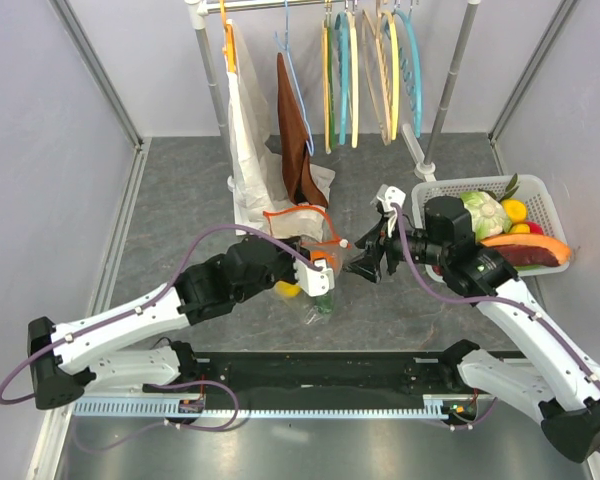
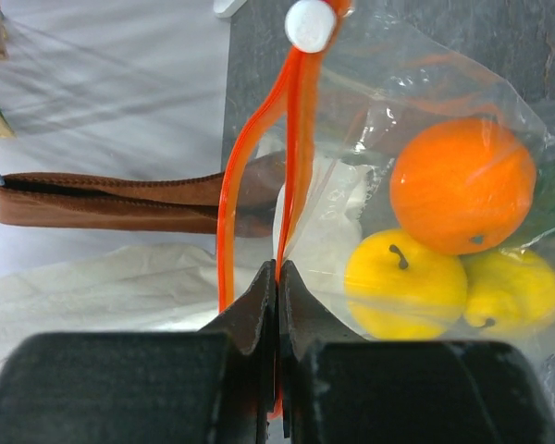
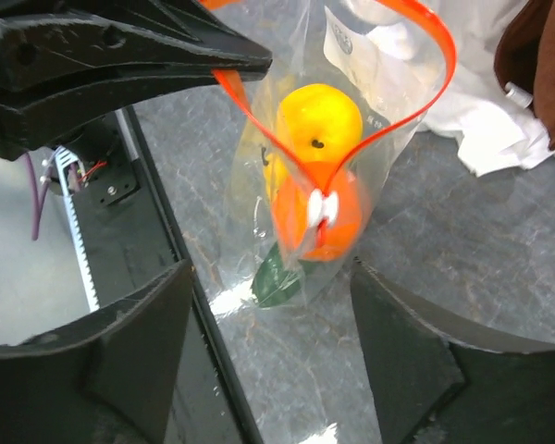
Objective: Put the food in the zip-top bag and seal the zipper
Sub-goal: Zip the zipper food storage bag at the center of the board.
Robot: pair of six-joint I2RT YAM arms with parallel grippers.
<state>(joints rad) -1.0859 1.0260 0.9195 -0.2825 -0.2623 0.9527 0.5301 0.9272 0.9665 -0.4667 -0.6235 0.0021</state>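
**Soft, loaded bag held by its zipper edge**

The zip-top bag (image 2: pixel 416 83) is held up by the left gripper (image 2: pixel 277 268), whose jaws are pressed tight on the zipper (image 2: pixel 291 139). The bag is found between the two arms, over the near part of the table (image 1: pixel 180 200). Whether its bottom touches the table cannot be told. Inside it an orange (image 2: pixel 462 185), two yellow fruits (image 2: pixel 405 282) and a dark green leaf (image 3: pixel 277 282) are seen. The mouth is spread as a loop, with the white slider (image 3: pixel 319 208) at one end, so the seal is not yet made.

The film is judged thin, soft and slippery. It is expected to crumple and slide if it is taken by the wall. The load is probably light, but the pouch is pulled down by it and may swing. The stiffer strip and the slider are judged the best places to be taken. The right gripper (image 3: pixel 270 277) is spread wide with nothing in it, and is pointed at the slider.

The table is grey, flat and hard. Room is limited: a white basket (image 1: pixel 540 190) is placed at the right, and a white garment (image 1: pixel 250 150) is hung just behind the bag.
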